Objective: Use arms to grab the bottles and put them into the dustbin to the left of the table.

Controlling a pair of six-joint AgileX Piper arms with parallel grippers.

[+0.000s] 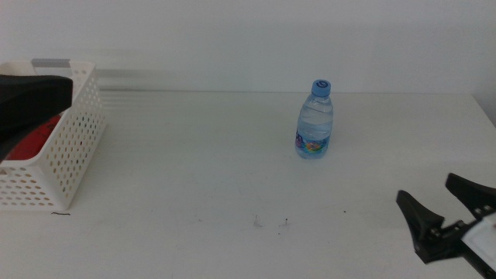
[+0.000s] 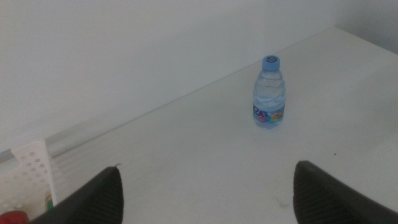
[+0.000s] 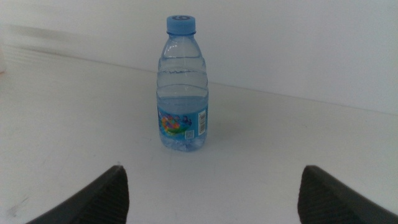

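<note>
Tipping looks like the main risk: the right gripper, jaws spread and empty at lower right, could knock over the upright water bottle standing mid-frame on the table. Plenty of bare room around. Left gripper, spread wide too, hangs over the basket far left.
</note>
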